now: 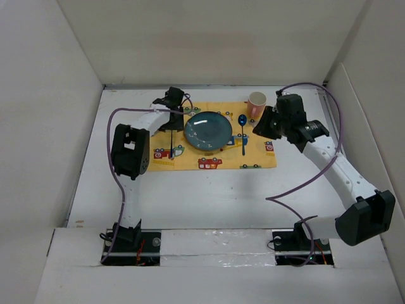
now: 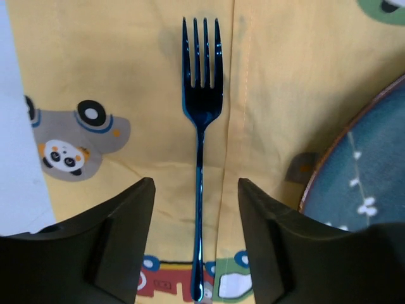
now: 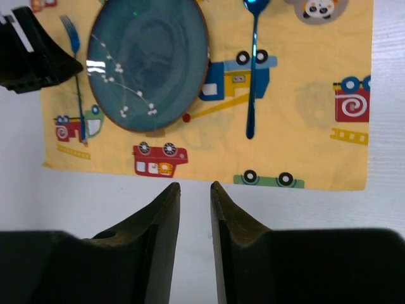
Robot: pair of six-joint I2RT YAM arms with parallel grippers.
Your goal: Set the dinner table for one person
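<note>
One yellow placemat (image 1: 209, 152) lay on the one white dinner table (image 1: 190, 196), at the centre of the top view. On it sat one teal plate (image 1: 207, 131), in the middle of the mat. One blue fork (image 1: 171, 140) lay left of the plate, and one blue spoon (image 1: 243, 133) lay to its right. One pink cup (image 1: 257, 103) stood at the mat's upper right corner. Two robot arms appeared, one on each side of the frame.
</note>
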